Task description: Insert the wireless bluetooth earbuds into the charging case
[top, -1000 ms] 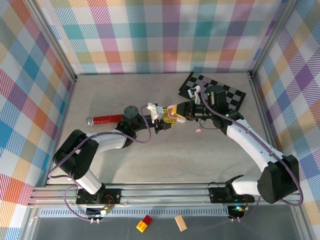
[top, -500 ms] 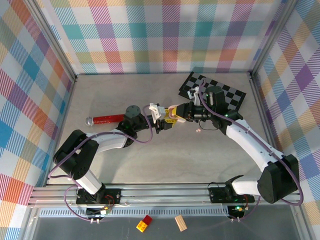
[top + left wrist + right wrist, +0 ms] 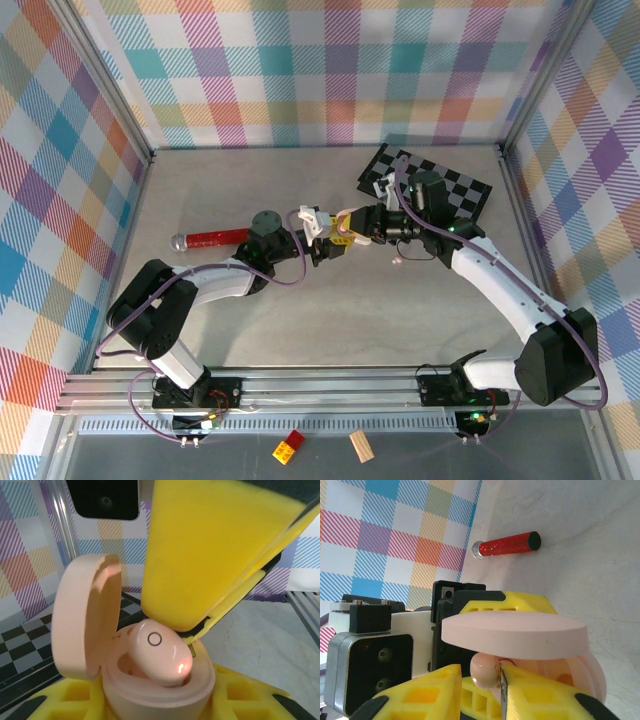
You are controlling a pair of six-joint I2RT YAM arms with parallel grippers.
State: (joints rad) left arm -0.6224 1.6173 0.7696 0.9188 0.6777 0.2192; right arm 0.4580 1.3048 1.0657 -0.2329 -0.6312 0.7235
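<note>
My left gripper (image 3: pixel 322 238) (image 3: pixel 157 709) is shut on a pale pink charging case (image 3: pixel 160 692) (image 3: pixel 341 224), whose lid (image 3: pixel 85 615) (image 3: pixel 515 630) stands open. One pink earbud (image 3: pixel 161 652) (image 3: pixel 485 669) rests in a well of the case, and a red light glows on it. My right gripper (image 3: pixel 352 228) (image 3: pixel 481 676) is over the case with its yellow fingers (image 3: pixel 210 555) slightly parted. One finger touches the earbud and the other stands a little off it. Another small earbud (image 3: pixel 398 260) lies on the table below the right wrist.
A red glitter cylinder (image 3: pixel 208 239) (image 3: pixel 507 545) lies to the left of the left wrist, beside the arm's dark round joint (image 3: pixel 266 220). A black-and-white checkered mat (image 3: pixel 455 185) sits at the back right. Plaid walls enclose the table.
The right gripper's jaws have parted a little around the earbud in the case. Both arms have stayed almost where they were.
</note>
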